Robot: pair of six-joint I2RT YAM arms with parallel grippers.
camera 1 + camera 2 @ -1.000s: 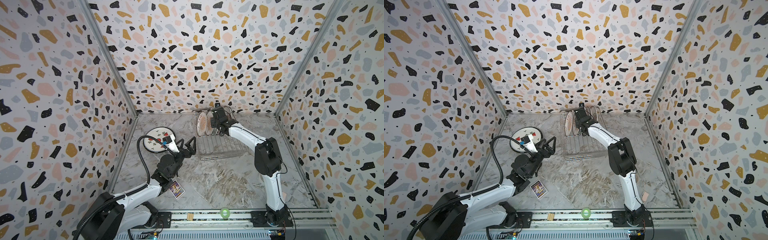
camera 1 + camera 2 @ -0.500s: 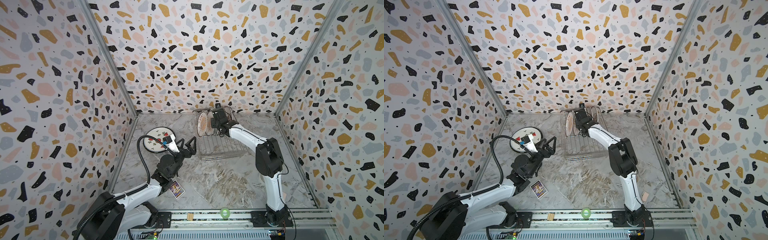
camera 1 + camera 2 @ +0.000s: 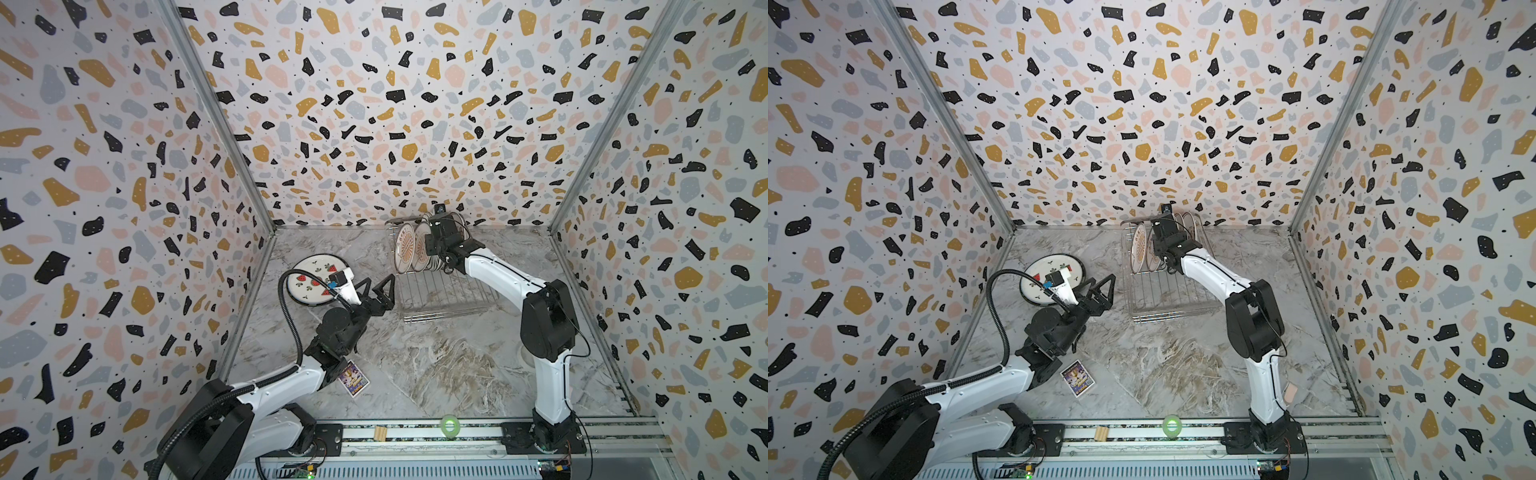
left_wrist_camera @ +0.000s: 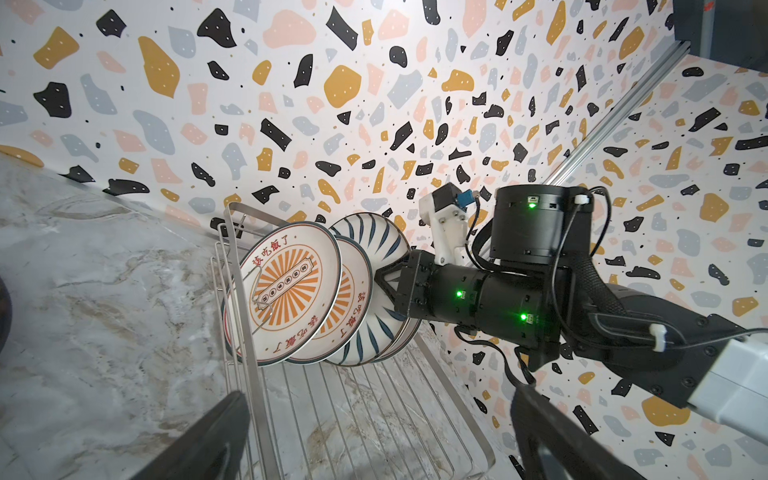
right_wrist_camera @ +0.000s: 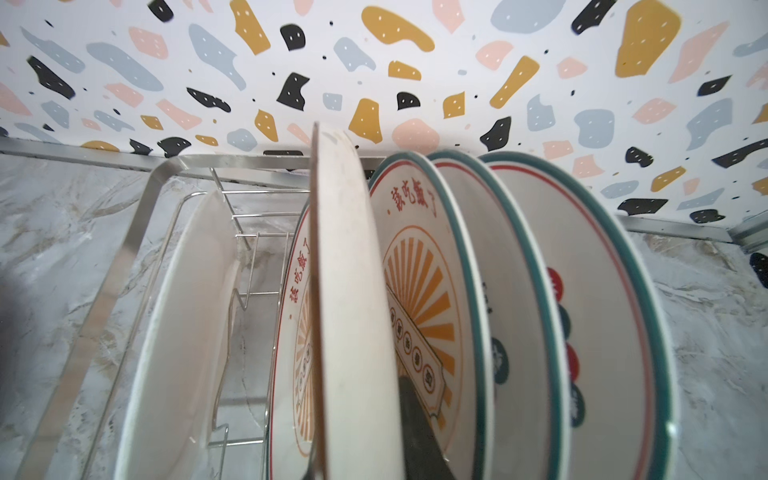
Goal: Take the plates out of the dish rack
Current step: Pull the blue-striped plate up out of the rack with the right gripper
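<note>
At the back edge of the bench, in both top views: one wire dish rack point(image 3: 449, 293), with plates standing on edge at its far end. The right gripper point(image 3: 429, 248) is in among them. One watermelon plate point(image 3: 307, 270) lies flat near the bench's left edge, outside the rack. The left gripper point(image 3: 377, 286) hangs between that plate and the rack, jaws wide apart, empty. Toward the front edge: one purple card point(image 3: 353, 378) and one green tape roll point(image 3: 449, 426).

Left wrist view: four racked plates can be told apart. These are two sunburst plates point(image 4: 286, 286), one dark-striped plate point(image 4: 374, 249) and one more rim behind it. Others may be hidden.

Right wrist view: five rims counted, perhaps six; the overlap prevents a firm total. The fingers point(image 5: 419, 436) are clamped across the rim of the dark-striped plate point(image 5: 353, 270).

Judgement: glazed ceramic, so rigid, fairly heavy, slick, and quick to chip. The rim looks like the only reachable hold. Grip it deep and draw the plate straight out of the prongs, since its neighbours stand almost touching.
</note>
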